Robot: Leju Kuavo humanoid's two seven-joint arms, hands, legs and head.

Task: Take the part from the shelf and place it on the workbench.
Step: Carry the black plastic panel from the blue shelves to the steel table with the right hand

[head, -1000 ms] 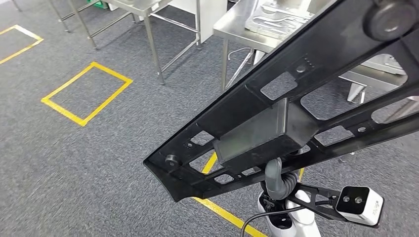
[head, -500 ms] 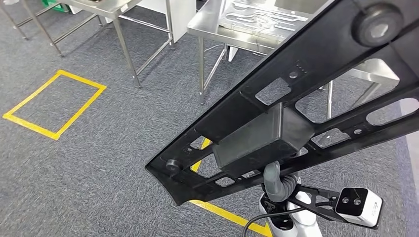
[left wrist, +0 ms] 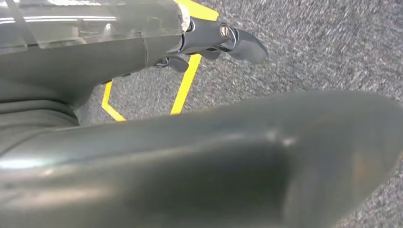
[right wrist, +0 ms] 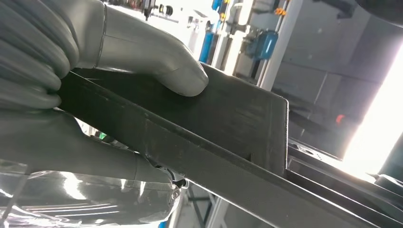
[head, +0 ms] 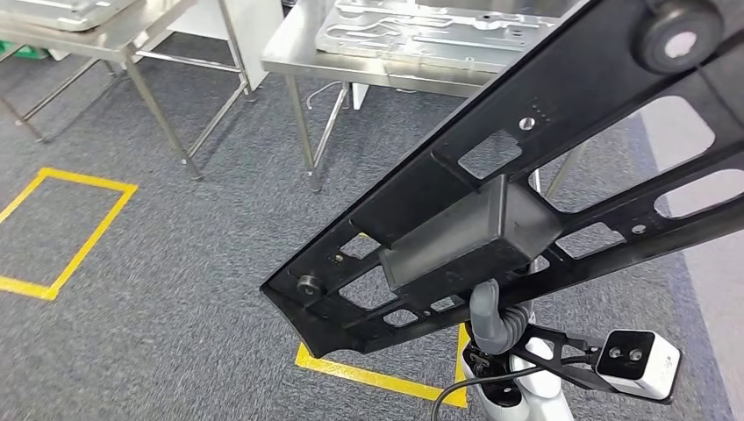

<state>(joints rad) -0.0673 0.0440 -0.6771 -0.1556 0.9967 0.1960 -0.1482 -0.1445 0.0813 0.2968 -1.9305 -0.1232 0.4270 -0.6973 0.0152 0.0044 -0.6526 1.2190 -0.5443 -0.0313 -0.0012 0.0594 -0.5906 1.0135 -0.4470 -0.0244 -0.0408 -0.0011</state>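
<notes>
The right robot hand (right wrist: 71,95) is grasping the long black part (head: 526,193), thumb pressing on its boxy block; the part is slanting high above the grey carpet (head: 132,333), with the steel bench (head: 368,66) beyond it carrying a metal plate (head: 412,31); the left robot hand (left wrist: 199,156) is hanging over the floor, and it is open.

Black part (head: 526,175) cut off at head view's top and right edges; far end unseen. Part hides most of right hand (right wrist: 71,80) from above; grey thumb (right wrist: 157,66) lies on top, fingers beneath part hidden. Left hand (left wrist: 223,40) blurred, fingertips clear of thumb bulk.
</notes>
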